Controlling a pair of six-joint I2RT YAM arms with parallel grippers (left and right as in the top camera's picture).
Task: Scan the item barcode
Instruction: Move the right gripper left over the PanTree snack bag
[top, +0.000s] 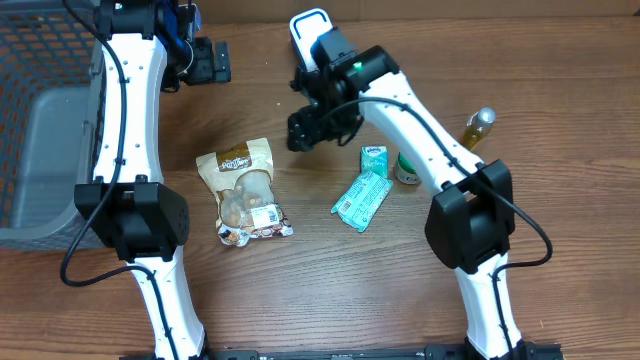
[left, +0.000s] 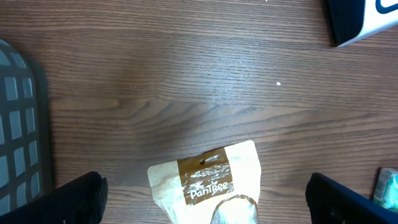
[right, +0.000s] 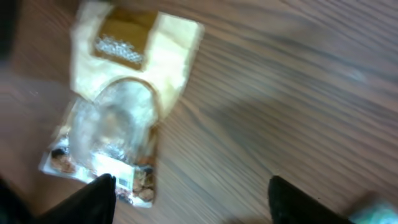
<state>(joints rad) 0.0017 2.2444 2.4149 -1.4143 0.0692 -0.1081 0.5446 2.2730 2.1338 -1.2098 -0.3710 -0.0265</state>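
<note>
A tan and clear snack pouch (top: 243, 190) lies flat on the wooden table, with a white barcode label near its lower end (right: 121, 177). The white and blue scanner (top: 308, 30) sits at the back of the table and shows at the top right corner of the left wrist view (left: 364, 18). My right gripper (top: 303, 132) hovers open, right of the pouch's top; in its wrist view (right: 199, 205) nothing is between the fingers and the pouch (right: 118, 106) lies to the left. My left gripper (top: 205, 62) is open, high at the back left, looking down on the pouch's top (left: 208, 180).
A grey basket (top: 40, 150) stands at the left edge. Right of the pouch lie a teal packet (top: 362, 200), a small teal box (top: 373, 160), a round green and white item (top: 407, 168) and a small bottle (top: 479, 128).
</note>
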